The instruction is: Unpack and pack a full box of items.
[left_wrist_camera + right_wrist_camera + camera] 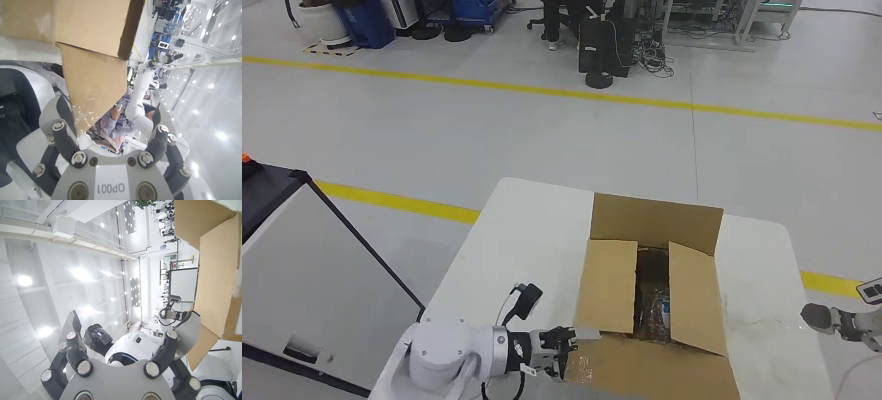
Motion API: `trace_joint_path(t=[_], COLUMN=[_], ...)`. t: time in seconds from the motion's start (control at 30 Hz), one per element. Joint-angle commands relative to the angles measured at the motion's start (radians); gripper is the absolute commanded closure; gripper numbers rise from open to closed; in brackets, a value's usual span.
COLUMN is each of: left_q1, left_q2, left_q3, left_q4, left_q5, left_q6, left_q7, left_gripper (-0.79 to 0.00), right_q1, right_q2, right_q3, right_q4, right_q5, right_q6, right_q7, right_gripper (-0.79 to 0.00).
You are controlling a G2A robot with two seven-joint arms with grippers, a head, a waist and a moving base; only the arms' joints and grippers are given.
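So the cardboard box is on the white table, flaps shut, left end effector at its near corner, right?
Not shut: the top view shows the flaps open, with items visible between them. The cardboard box is on the white table, the left end effector at its near corner.

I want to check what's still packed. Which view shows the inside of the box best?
The top view: it looks down between the box's open flaps onto wrapped items inside. Both wrist views catch cardboard flaps from outside, none of the interior.
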State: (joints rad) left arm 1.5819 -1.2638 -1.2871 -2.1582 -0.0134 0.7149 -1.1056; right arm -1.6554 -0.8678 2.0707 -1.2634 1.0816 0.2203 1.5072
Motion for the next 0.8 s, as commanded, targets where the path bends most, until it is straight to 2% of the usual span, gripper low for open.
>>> trace_joint_path(t=[0.0,0.17,0.3,0.47,0.77], left_q1=[-0.035,-0.121,-0.199,-0.275,-0.374], left_q2=[0.024,0.073,0.092,0.088,0.059], left_q3=[0.021,0.062,0.056,0.062,0.165], left_q4=[0.006,0.014,0.042,0.108,0.239], left_q5=[-0.088,-0.27,-0.399,-0.508,-0.611], left_q6=[0.028,0.069,0.119,0.14,0.078], left_q7=[0.028,0.069,0.12,0.177,0.36], left_gripper=[-0.785,-0.785,-0.785,-0.785,-0.785], right_q1=[0.0,0.0,0.0,0.0,0.0], right_q2=[0.0,0.0,0.0,0.0,0.0], right_q3=[0.0,0.0,0.0,0.0,0.0], right_q4=[0.0,0.0,0.0,0.0,0.0], right_q5=[0.0,0.0,0.0,0.0,0.0], right_q6=[0.0,0.0,0.0,0.0,0.0], right_q7=[0.0,0.0,0.0,0.0,0.0], right_gripper=[-0.785,-0.785,-0.785,-0.785,-0.785])
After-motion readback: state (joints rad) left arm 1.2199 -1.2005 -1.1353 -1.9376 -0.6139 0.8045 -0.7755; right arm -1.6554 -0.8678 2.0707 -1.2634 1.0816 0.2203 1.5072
